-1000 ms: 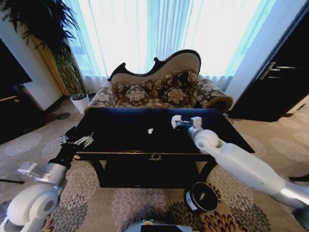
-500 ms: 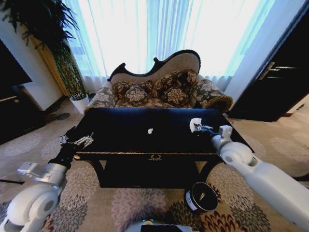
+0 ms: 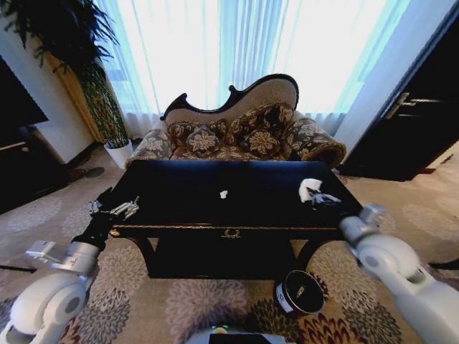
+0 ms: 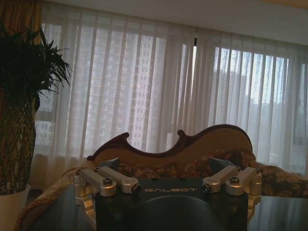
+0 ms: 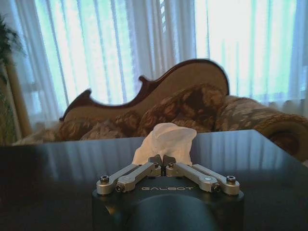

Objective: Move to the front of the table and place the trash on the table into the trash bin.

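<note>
Right now I have the right hand (image 3: 320, 198) pinched tight on the white crumpled tissue wad (image 3: 309, 188), held just above the right end of the dark glossy wooden bench with gold trim (image 3: 179, 188). In the right wrist view the fingertips (image 5: 162, 160) meet at the lower edge of the wad (image 5: 166, 143), most of it sticking out past them. I judge it very light and soft, no stiffness; it squashes, so a pinch anywhere works, though an edge grip like this could let it slip loose. The tiny white scrap (image 3: 223, 194) lies mid-bench, well apart from the hand; flat and small, hard to pinch, I'd guess. The small black cylindrical trash bin with pale rim (image 3: 299, 292) stands on the carpet below the bench's right front.

The left hand (image 3: 123, 209) hangs by the bench's left front corner, fingers (image 4: 101, 180) spread wide, holding nothing.

The right forearm runs out of the head view. Other trash bits I can't make out on the dark reflective top.
</note>
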